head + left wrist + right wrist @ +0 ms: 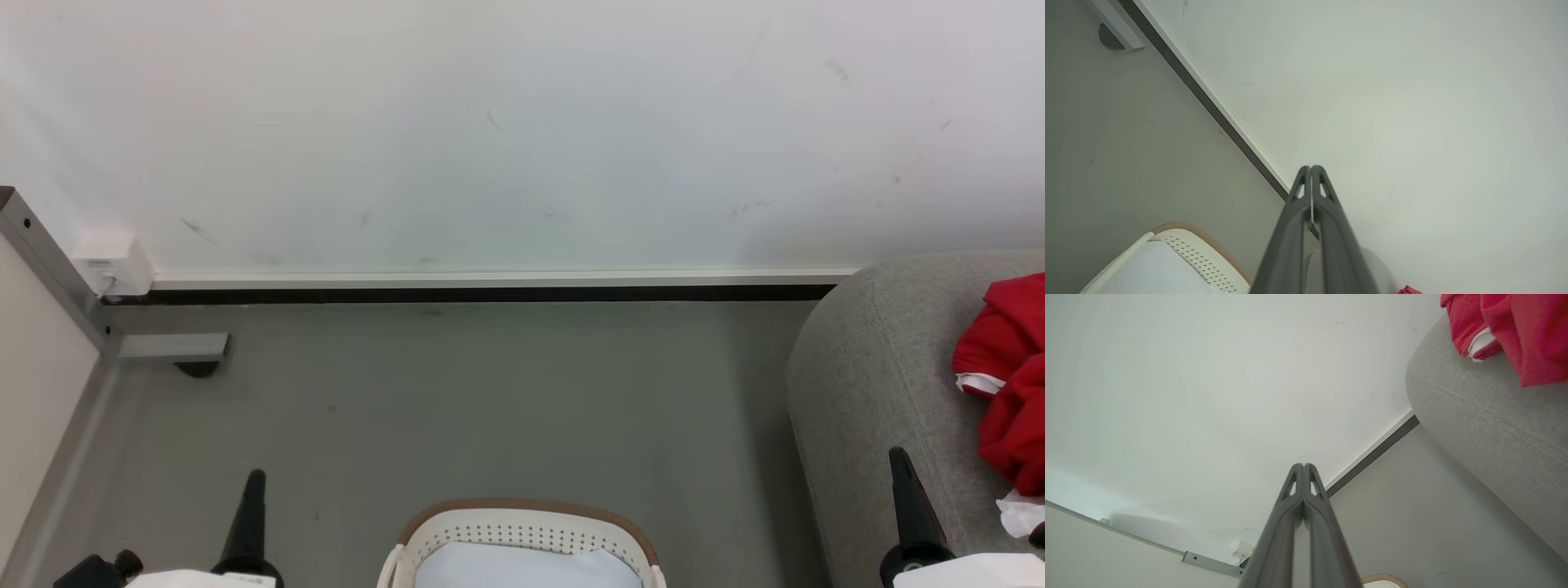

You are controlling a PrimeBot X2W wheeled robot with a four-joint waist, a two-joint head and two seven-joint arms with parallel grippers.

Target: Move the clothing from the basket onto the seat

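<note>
red garments point(1012, 343) on sofa point(873, 392): likely soft, light, limp; pinch a raised fold | left jaws, right jaws: clenched, empty

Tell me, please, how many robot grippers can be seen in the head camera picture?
2. The left gripper points up at the lower left, over the floor beside the basket. The right gripper points up at the lower right, seen against the seat.

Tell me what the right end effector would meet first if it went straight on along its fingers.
Probably the white wall: in the right wrist view the shut right end effector points at it. The seat lies off to the side. Depth is unclear.
</note>
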